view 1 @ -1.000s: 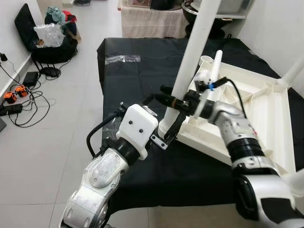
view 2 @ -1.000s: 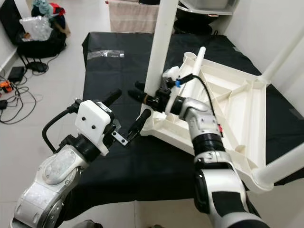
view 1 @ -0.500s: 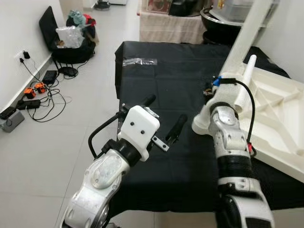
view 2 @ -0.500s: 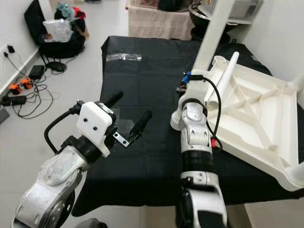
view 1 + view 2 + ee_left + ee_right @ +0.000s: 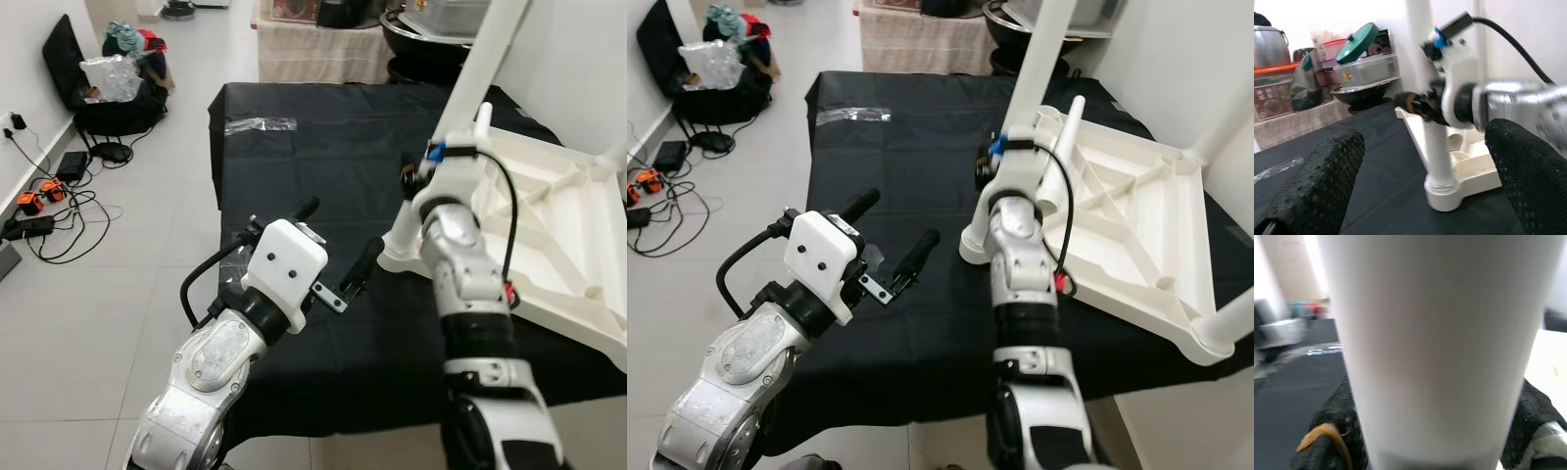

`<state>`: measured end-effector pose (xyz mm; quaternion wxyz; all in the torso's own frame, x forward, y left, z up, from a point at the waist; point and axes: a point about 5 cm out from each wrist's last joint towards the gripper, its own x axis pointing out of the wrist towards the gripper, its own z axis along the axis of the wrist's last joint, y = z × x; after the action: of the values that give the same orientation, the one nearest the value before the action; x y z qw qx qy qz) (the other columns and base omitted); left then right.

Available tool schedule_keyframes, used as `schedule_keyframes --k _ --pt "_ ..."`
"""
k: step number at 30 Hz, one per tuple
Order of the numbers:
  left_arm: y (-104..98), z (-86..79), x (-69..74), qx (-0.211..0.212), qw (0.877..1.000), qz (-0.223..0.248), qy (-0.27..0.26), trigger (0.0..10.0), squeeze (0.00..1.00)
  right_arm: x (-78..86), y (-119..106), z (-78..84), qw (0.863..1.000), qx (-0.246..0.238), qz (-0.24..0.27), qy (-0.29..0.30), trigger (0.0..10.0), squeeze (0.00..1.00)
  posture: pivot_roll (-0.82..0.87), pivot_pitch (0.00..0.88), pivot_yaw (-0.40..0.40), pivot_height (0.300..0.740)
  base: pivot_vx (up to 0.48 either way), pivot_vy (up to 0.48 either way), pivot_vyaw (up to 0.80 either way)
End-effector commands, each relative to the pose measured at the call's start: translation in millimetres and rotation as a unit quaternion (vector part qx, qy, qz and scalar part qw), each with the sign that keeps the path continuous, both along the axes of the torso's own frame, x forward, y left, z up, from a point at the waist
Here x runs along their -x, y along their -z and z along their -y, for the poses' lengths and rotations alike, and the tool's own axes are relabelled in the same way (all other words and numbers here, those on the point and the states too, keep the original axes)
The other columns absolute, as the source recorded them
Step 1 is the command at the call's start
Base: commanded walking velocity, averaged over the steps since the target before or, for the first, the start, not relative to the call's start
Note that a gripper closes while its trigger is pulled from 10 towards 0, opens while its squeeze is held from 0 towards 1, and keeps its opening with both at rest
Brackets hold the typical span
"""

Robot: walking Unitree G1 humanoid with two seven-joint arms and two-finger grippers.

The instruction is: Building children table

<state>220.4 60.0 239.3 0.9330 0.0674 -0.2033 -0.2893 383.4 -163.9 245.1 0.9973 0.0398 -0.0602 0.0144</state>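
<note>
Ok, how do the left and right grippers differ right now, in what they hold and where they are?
The right gripper is shut on the white table leg, its fingers on either side of the tube near the corner socket of the upturned tabletop; the left gripper is open and holds nothing. The right sits at the tabletop's corner; the left hovers over the black cloth, apart from the leg. Both have black fingers.

Bright, even indoor daylight; sharp head views, slight motion blur in both wrist views.
</note>
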Motion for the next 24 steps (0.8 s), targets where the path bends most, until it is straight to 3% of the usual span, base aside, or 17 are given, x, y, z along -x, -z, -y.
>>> schedule_keyframes --k 1,2,3,4,6,7,9,10,11,12,15,17,18,19,20,23,24 --pt "2.8 0.6 -0.6 -0.003 1.0 -0.004 0.0 10.0 0.0 -3.1 2.0 1.2 0.996 -0.019 -0.022 -0.078 10.0 0.0 0.07 0.066 -0.092 0.74 0.0 0.0 0.0" --pt "2.8 0.6 -0.6 -0.003 1.0 -0.004 0.0 10.0 0.0 -3.1 2.0 1.2 0.996 -0.019 -0.022 -0.078 10.0 0.0 0.07 0.066 -0.092 0.74 0.0 0.0 0.0" --pt "2.6 0.7 -0.8 -0.002 1.0 -0.003 0.0 10.0 0.0 1.8 -1.9 3.6 0.981 -0.015 -0.014 -0.192 10.0 0.0 0.07 0.064 -0.093 0.74 0.0 0.0 0.0" --pt "2.5 0.7 -1.0 -0.002 1.0 -0.002 -0.001 10.0 0.0 11.9 -3.2 3.8 0.954 -0.004 -0.001 -0.299 10.0 0.0 0.08 0.064 -0.094 0.74 0.0 0.0 0.0" --pt "2.5 0.7 -1.0 -0.002 1.0 -0.002 -0.001 10.0 0.0 11.9 -3.2 3.8 0.954 -0.004 -0.001 -0.299 10.0 0.0 0.08 0.064 -0.094 0.74 0.0 0.0 0.0" --pt "2.4 0.7 -1.1 -0.002 1.0 -0.002 -0.001 10.0 0.0 22.3 -2.5 3.9 0.924 0.011 0.01 -0.383 10.0 0.0 0.08 0.064 -0.096 0.74 0.0 0.0 0.0" --pt "2.4 0.7 -1.1 -0.002 1.0 -0.002 -0.001 10.0 0.0 22.3 -2.5 3.9 0.924 0.011 0.01 -0.383 10.0 0.0 0.08 0.064 -0.096 0.74 0.0 0.0 0.0" --pt "2.2 0.8 -1.0 -0.002 1.0 -0.002 -0.001 10.0 0.0 31.3 1.9 2.3 0.889 0.014 0.009 -0.458 10.0 0.0 0.08 0.064 -0.096 0.74 0.0 0.0 0.0" --pt "2.2 0.8 -1.0 -0.002 1.0 -0.002 -0.001 10.0 0.0 31.3 1.9 2.3 0.889 0.014 0.009 -0.458 10.0 0.0 0.08 0.064 -0.096 0.74 0.0 0.0 0.0" --pt "1.9 0.7 -0.8 -0.002 1.0 -0.002 -0.001 10.0 0.0 31.4 9.4 -1.4 0.866 0.006 -0.003 -0.5 10.0 0.0 0.08 0.064 -0.097 0.74 0.0 0.0 0.0" --pt "1.8 0.7 -0.7 -0.002 1.0 -0.002 -0.001 10.0 0.0 30.2 14.8 -4.4 0.853 0.001 -0.012 -0.522 10.0 0.0 0.08 0.064 -0.097 0.74 0.0 0.0 0.0" --pt "2.2 0.8 0.6 -0.003 1.0 -0.003 0.0 10.0 0.0 28.0 23.8 -18.5 0.827 -0.009 -0.03 -0.561 10.0 0.0 0.09 0.064 -0.096 0.74 0.0 0.0 0.0" --pt "2.4 0.8 1.0 -0.003 1.0 -0.003 0.0 10.0 0.0 27.8 28.9 -26.0 0.816 -0.003 -0.041 -0.577 4.6 0.0 0.09 0.064 -0.096 0.74 0.0 0.0 0.0" --pt "2.4 0.8 1.0 -0.003 1.0 -0.003 0.0 10.0 0.0 27.8 28.9 -26.0 0.816 -0.003 -0.041 -0.577 4.6 0.0 0.09 0.064 -0.096 0.74 0.0 0.0 0.0" --pt "2.4 0.7 1.6 -0.004 1.0 -0.004 0.0 10.0 0.0 28.7 35.4 -33.5 0.802 0.007 -0.055 -0.594 0.0 0.0 0.1 0.068 -0.097 0.74 0.0 0.0 0.0" --pt "2.4 0.5 1.8 -0.003 1.0 -0.004 0.0 10.0 0.0 28.4 36.7 -33.8 0.801 0.007 -0.056 -0.596 0.0 0.0 0.1 0.068 -0.097 0.74 0.0 0.0 0.0" --pt "2.6 0.2 1.7 -0.003 1.0 -0.005 -0.001 10.0 0.0 25.5 34.2 -31.0 0.817 0.013 -0.044 -0.575 0.0 0.0 0.1 0.068 -0.097 0.74 0.0 0.0 0.0"
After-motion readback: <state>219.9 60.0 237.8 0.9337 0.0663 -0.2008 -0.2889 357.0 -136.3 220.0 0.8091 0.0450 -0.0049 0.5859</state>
